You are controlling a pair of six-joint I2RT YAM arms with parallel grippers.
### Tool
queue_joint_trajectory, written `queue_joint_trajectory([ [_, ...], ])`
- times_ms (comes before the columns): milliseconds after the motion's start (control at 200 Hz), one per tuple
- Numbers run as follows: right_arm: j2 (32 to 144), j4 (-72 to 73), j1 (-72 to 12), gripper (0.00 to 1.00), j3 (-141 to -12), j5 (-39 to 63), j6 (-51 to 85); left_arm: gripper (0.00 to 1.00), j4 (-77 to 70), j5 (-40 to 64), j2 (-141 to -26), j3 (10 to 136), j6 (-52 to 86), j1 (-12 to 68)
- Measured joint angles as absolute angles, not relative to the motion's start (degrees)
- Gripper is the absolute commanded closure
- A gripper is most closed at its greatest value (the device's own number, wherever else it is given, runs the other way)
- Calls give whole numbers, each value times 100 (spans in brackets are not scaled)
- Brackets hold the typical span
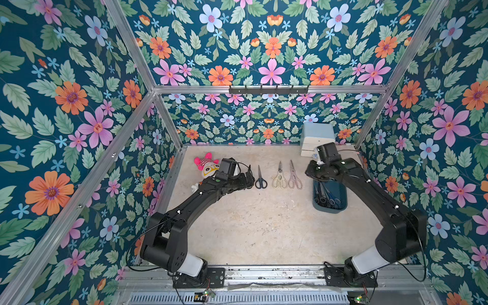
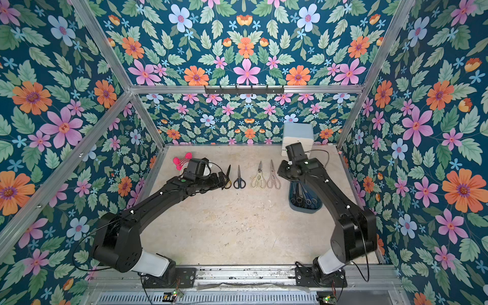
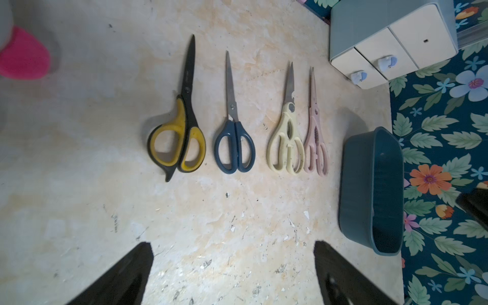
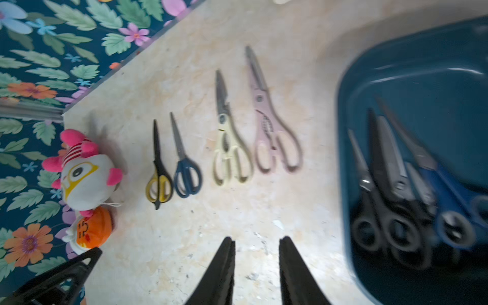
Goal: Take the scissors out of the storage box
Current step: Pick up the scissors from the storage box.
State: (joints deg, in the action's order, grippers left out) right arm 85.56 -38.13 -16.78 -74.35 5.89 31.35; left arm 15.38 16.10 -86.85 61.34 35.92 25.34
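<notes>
Four pairs of scissors lie in a row on the pale, scuffed surface [image 1: 264, 227], each closed, with blades pointing toward the back wall. The left fingers [image 3: 126, 280] are spread wide and hold nothing. In both top views they sit close to the handle end of the yellow-and-black pair [image 3: 184, 111], which ends the row on the left arm's side.

Next in the row is a dark-blue-handled pair [image 3: 233, 137] with plain steel blades. After it come the larger cream shears [image 3: 285, 126] and the pale-pink shears [image 3: 315, 126], lying close together.

The right fingers [image 4: 220, 274] stand a little apart and grip nothing, with bare surface showing between them. In both top views that arm's wrist hangs over the far end of the storage box [image 1: 330, 210].

The box is a dark teal tub on the surface just past the pink shears, on the right arm's side. Heaped inside it, handles toward the robot, are black-handled pairs [image 4: 388, 200] and a blue-handled pair [image 4: 454, 229]. Blur prevents an exact count.

A pink-and-white soft toy [image 4: 87, 177] lies beyond the yellow-and-black pair. A pale-blue cabinet [image 3: 369, 34] with three white drawers stands at the back.
</notes>
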Motion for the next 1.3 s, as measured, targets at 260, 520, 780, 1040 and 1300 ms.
queue_joint_trajectory([
  [260,8246,-4237,-869,63,-6451,882,2451,1,1372,1566,-9509,6705,3881,2724],
  [520,8777,-4412,-309,64,-6326,1184,1529,1,1413,1837,-10060,7155,3879,2742],
  [780,9214,-4324,-75,65,-6178,1470,1194,1,1632,1852,-10313,7393,3850,2742],
  [1040,9273,-4005,-69,67,-5883,1457,1197,1,1804,1780,-10294,7282,3835,2742],
  [1300,9432,-3780,-64,71,-5979,1339,1192,1,1804,1656,-10060,7030,3835,2742],
])
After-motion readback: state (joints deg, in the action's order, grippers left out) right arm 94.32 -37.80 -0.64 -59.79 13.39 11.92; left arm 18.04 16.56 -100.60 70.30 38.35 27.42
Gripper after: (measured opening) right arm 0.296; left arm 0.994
